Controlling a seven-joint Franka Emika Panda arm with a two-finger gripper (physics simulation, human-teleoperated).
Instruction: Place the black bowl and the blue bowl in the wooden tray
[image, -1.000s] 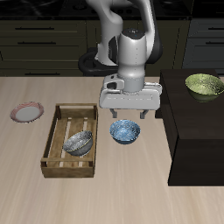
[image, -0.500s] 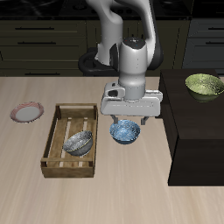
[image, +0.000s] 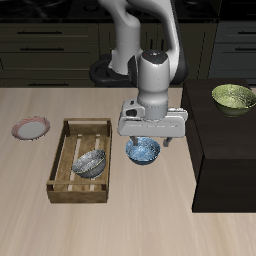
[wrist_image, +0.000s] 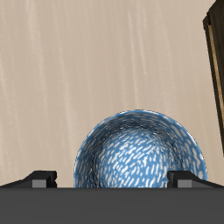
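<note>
Lowered since a second ago, the gripper (image: 150, 138) now hangs just above the blue bowl (image: 143, 151), its two fingers spread wide, one over the bowl and one outside the rim and holding nothing. From the wrist view, the blue bowl (wrist_image: 142, 149) sits directly beneath the open jaws: a small round dish, glossy, deep blue inside with pale white dashes scattered like brushstrokes across the curve. The left dark fingertip stands clear of its rim; the right one is over the bowl.

Under the bowl lies the table (image: 150, 215), a pale, faintly streaked beige surface. Just beside the gripper and the blue bowl is the wooden tray (image: 66, 147), a rectangular light-brown crate with low walls and a slatted bottom. The black bowl (image: 90, 164) already rests inside it, in the end nearer the table's front edge, dark outside with a grey speckled sheen within.

Farther off, beyond the tray, a small pink-rimmed plate (image: 31, 128) lies flat. Well apart on the gripper's other side, a yellow-green bowl (image: 233, 97) sits on a dark raised cabinet (image: 225, 150).
</note>
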